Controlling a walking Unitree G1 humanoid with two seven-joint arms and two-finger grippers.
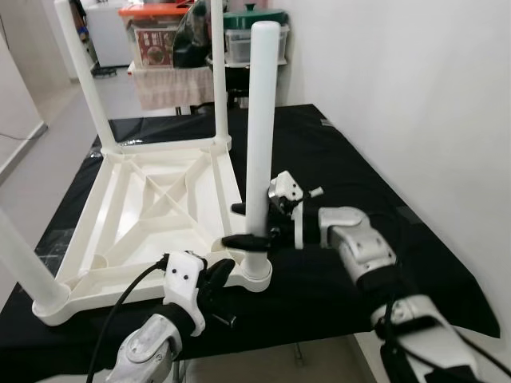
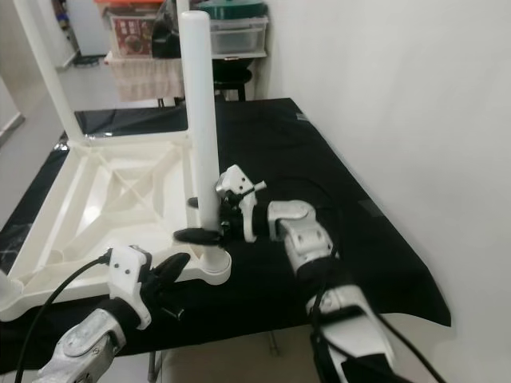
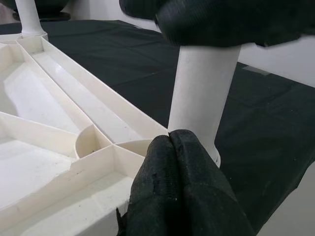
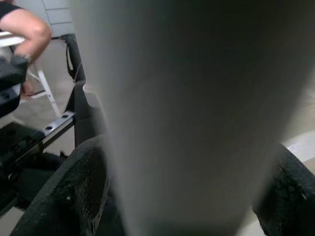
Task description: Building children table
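A white plastic children's table (image 1: 152,215) lies upside down on a black-covered worktable (image 1: 343,159). One white leg (image 1: 259,120) stands upright in the near right corner socket (image 1: 255,275). My right gripper (image 1: 246,225) is shut on this leg low down, one black finger on each side; in the right wrist view the leg (image 4: 192,113) sits between the fingers (image 4: 74,196). My left gripper (image 1: 217,275) is shut, its tips pressed together against the tabletop's near rim beside the socket, as the left wrist view shows (image 3: 172,187).
Three more legs stand up: far left (image 1: 84,76), far right (image 1: 217,72), near left (image 1: 24,267). Storage boxes (image 1: 156,32) stand behind the worktable, a white wall runs on the right. A person's arm (image 4: 27,27) appears in the right wrist view.
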